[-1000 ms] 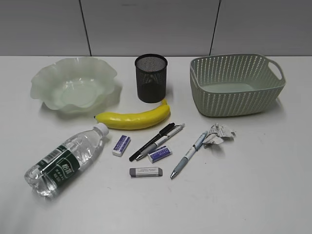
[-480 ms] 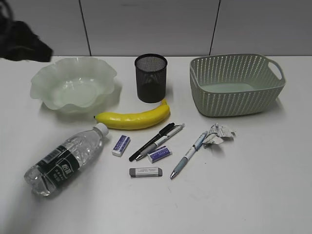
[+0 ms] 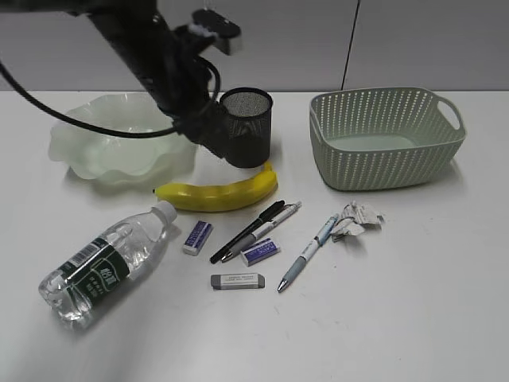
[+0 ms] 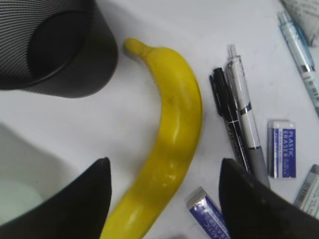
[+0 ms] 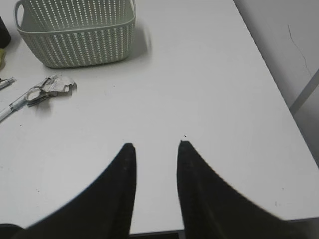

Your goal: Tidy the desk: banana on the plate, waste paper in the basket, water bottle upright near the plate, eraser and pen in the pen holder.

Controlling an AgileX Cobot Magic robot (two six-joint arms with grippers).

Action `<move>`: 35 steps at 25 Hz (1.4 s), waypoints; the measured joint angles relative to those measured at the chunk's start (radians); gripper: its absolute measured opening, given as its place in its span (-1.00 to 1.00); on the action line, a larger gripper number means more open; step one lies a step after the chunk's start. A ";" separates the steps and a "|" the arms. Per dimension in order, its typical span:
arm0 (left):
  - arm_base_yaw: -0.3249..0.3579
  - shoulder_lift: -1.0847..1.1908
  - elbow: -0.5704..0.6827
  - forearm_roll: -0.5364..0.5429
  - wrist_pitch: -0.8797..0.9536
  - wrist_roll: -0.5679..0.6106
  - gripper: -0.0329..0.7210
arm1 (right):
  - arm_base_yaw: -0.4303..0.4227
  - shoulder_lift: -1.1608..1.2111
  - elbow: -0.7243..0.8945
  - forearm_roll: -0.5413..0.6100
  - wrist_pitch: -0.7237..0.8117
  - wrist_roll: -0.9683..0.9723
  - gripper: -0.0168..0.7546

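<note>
Three containers: plate (image 3: 79, 151), pen holder (image 3: 248, 127), basket (image 3: 382, 139).

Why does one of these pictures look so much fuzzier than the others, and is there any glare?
Left wrist view: taken very close, so the pen holder and the dark jaws at the bottom edge look soft; the banana carries a pale sheen. Exterior view: even light, faint shadows, the left arm slightly smeared. Right wrist view: sharp on the basket, the near jaws mere dark shapes.
</note>
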 joint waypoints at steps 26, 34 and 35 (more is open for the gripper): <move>-0.092 0.266 -0.102 0.174 -0.035 0.000 -0.04 | 0.000 0.000 0.000 0.000 0.000 0.000 -0.34; -0.152 0.257 -0.102 0.211 -0.037 -0.001 -0.04 | 0.000 0.000 0.000 0.000 0.000 0.000 -0.34; -0.154 0.247 -0.102 0.219 -0.041 -0.001 -0.04 | 0.000 0.000 0.000 0.000 0.000 0.000 -0.34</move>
